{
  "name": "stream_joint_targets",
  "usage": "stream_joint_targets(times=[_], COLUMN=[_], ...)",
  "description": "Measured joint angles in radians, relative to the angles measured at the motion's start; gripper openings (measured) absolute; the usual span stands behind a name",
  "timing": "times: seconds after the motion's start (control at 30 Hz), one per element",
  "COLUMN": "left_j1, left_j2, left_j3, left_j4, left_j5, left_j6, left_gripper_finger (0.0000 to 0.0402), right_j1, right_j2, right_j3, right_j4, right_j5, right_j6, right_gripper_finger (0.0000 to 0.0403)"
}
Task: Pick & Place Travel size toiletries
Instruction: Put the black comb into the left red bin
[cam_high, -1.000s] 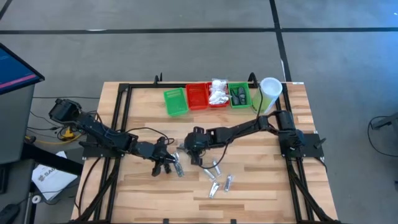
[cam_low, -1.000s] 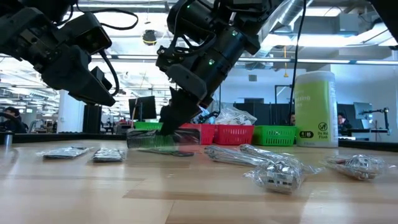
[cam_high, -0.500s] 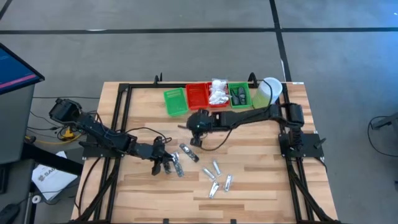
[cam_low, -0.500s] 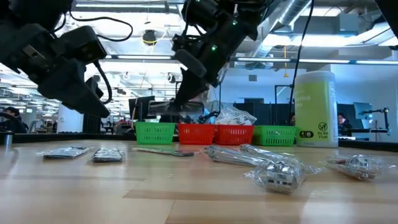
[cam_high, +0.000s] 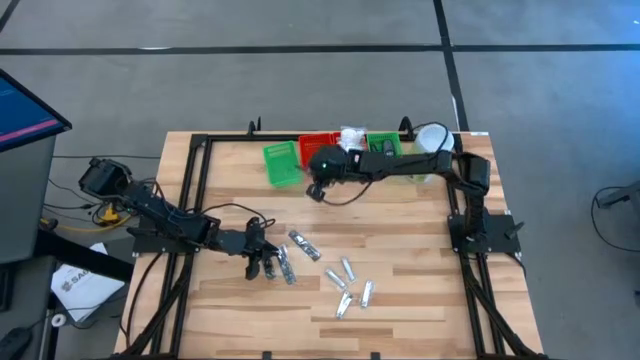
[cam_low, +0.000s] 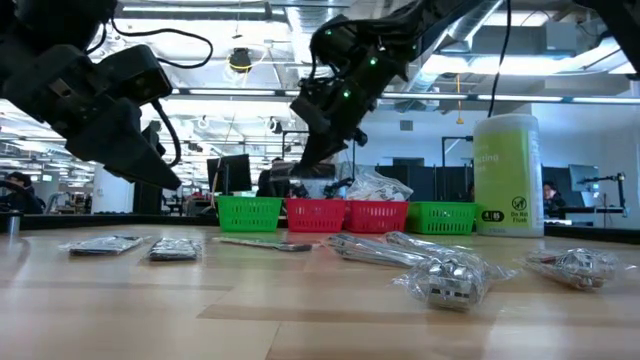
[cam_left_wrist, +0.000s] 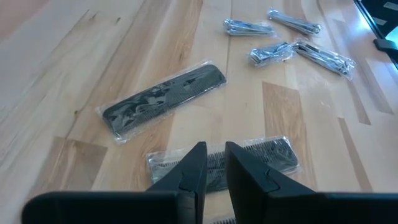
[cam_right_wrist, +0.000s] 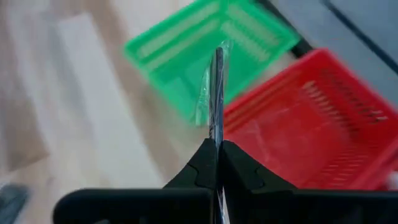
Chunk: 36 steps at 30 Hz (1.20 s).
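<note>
My right gripper (cam_right_wrist: 216, 144) is shut on a narrow black piece in a clear wrapper (cam_right_wrist: 217, 81). It hangs above the table in front of the left green tray (cam_high: 282, 163) and a red tray (cam_right_wrist: 298, 118). My left gripper (cam_left_wrist: 212, 155) hovers at the near left with only a narrow gap between its fingers. It is just above a wrapped black piece (cam_left_wrist: 264, 155) that lies flat on the table. A second wrapped black piece (cam_left_wrist: 165, 99) lies flat beyond it. Several small silver tubes (cam_high: 350, 285) lie on the wood near the middle. My right gripper pinches the wrapped black piece between its two fingers at one end (cam_right_wrist: 217, 127). The piece shows edge-on and sticks out straight ahead of the fingertips. The fingers slant down toward the far left. The piece is lifted clear of the table and the trays.
A row of small trays stands along the far edge: green, red, a red one holding white packets (cam_high: 352, 142), and a green one (cam_high: 385, 150). A tall pale green cylinder (cam_high: 432, 150) stands at the row's right end. Black frame rails (cam_high: 190, 200) run along the table's sides.
My right gripper has risen from the table's middle and travelled toward the far edge and the trays. It has stayed shut and carried the wrapped black piece clear of the table.
</note>
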Motion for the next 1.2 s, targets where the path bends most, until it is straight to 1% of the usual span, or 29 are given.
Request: stream_joint_targets(times=[0.27, 0.47, 0.57, 0.7, 0.93, 1.2], left_j1=[0.0, 0.0, 0.0, 0.0, 0.0, 0.0], left_j2=[0.0, 0.0, 0.0, 0.0, 0.0, 0.0], left_j3=[0.001, 0.001, 0.001, 0.001, 0.001, 0.001], left_j4=[0.001, 0.001, 0.0, 0.0, 0.0, 0.0], left_j5=[-0.024, -0.057, -0.063, -0.064, -0.063, -0.063], left_j6=[0.0, 0.001, 0.001, 0.001, 0.001, 0.001], left_gripper_finger=[0.0053, 0.0053, 0.0053, 0.0053, 0.0053, 0.0053], right_j1=[-0.082, -0.128, -0.148, -0.164, -0.177, -0.181], right_j2=[0.002, 0.008, 0.011, 0.011, 0.011, 0.011], right_j3=[-0.002, -0.002, -0.002, -0.002, -0.002, -0.002], right_j4=[0.021, 0.069, 0.066, 0.076, 0.163, 0.171], right_j5=[0.01, 0.01, 0.01, 0.01, 0.01, 0.01], right_j6=[0.038, 0.053, 0.067, 0.079, 0.105, 0.106], right_gripper_finger=[0.0, 0.0, 0.0, 0.0006, 0.0031, 0.003])
